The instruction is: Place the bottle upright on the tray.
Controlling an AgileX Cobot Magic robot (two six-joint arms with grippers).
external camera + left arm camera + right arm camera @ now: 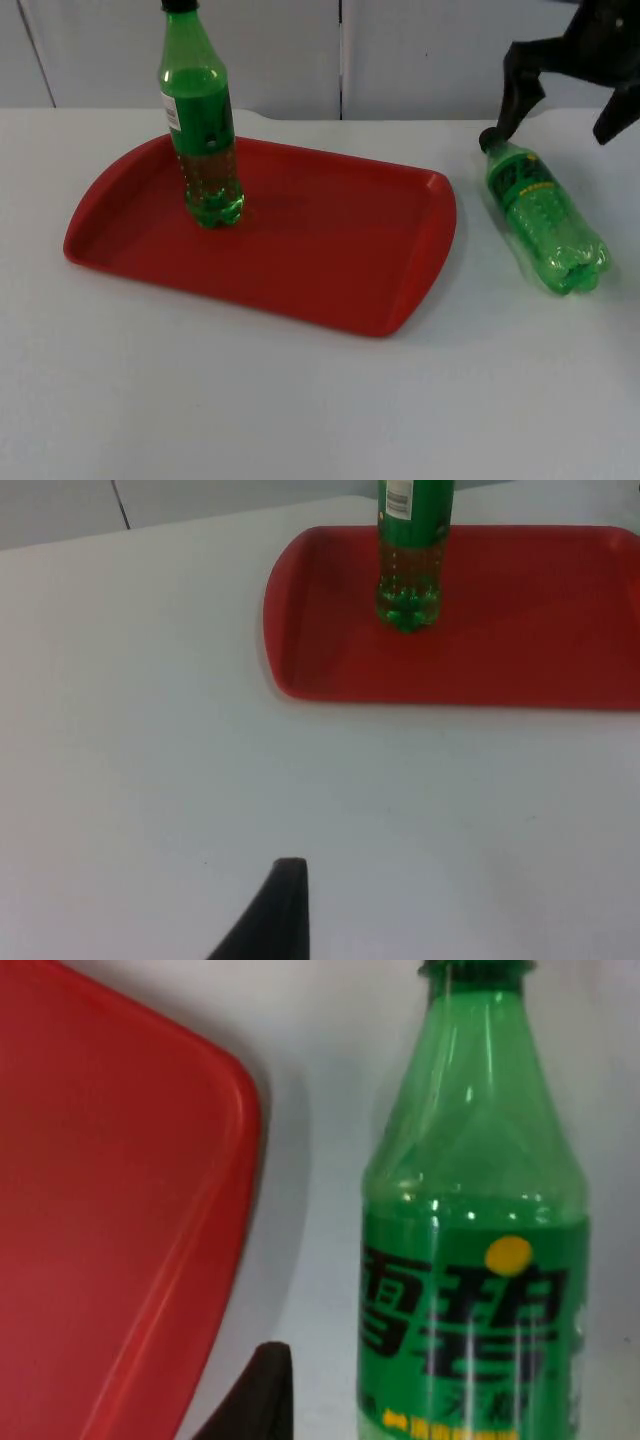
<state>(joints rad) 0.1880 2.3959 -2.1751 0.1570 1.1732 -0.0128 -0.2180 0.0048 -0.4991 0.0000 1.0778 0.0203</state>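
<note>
one green bottle (203, 140) already stands upright on the red tray (330, 250); a second bottle (545, 215) lies on its side on the counter (300, 400) just beside the tray. the right gripper (560, 115) hangs spread open over its neck, so the reach-to-grasp step seems in hand, and the next move likely calls for lowering and closing there. the left gripper (275, 910) waits over bare counter; its state cannot be told.

The plain white flat table (300, 400) has a smooth matte top and it reaches back to the pale grey panelled partition wall (270, 50), which stands upright along its far edge. This wall is made of flat panels, and a thin dark vertical seam (340, 60) separates two of them near the middle, with another dark seam (36, 55) further to the left. From the left wrist, the same table (150, 730) meets the wall (50, 505).
</note>
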